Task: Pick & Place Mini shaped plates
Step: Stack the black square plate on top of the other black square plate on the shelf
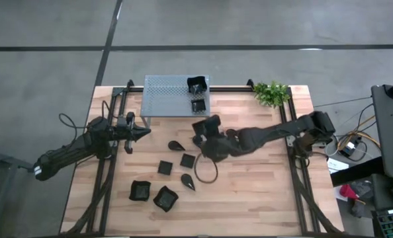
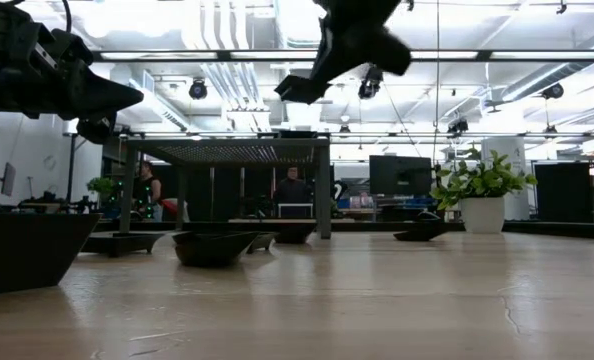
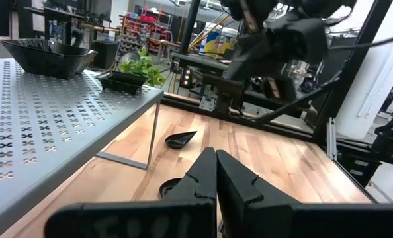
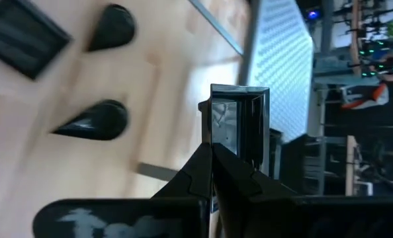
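Landmark: a grey perforated metal shelf stands at the far edge of the wooden counter; every place below is given relative to it.

Right end effector: held in the air just in front of the shelf's front edge, near its right end. Its fingers are clamped on a small square black plate, which the right wrist view shows standing on edge between them.

Left end effector: held above the counter just off the shelf's front left corner, pointing toward the space in front of the shelf. Its two fingers are pressed together with nothing between them.

Plates on the shelf: a wavy-rimmed dish sits at the shelf's far right corner, and a flat square plate lies in front of it, near the right front corner.

Plates in front of the shelf: a teardrop plate lies nearest the shelf, below its middle. Farther out are two flat squares and, then another teardrop.

Plates farthest from the shelf: two larger wavy-rimmed dishes and sit side by side toward the counter's near edge.

Plant: a green leafy plant stands to the right of the shelf, along the same far edge.
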`<action>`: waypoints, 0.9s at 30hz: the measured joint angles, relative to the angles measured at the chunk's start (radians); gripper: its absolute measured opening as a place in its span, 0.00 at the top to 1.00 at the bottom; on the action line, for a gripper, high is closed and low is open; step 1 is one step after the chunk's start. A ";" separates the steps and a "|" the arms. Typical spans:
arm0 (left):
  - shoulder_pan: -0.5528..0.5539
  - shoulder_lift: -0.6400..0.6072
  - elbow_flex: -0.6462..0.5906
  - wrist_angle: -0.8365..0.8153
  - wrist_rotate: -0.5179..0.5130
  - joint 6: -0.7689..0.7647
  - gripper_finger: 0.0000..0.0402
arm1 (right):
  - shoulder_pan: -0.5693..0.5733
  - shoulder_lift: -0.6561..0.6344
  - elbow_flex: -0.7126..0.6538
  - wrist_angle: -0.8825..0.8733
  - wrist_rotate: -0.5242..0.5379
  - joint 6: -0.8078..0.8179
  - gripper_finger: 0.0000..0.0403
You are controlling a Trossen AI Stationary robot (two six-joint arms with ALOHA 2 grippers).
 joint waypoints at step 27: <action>0.000 0.000 0.000 0.000 0.000 0.000 0.99 | -0.277 0.052 0.001 0.145 -0.119 -0.132 0.98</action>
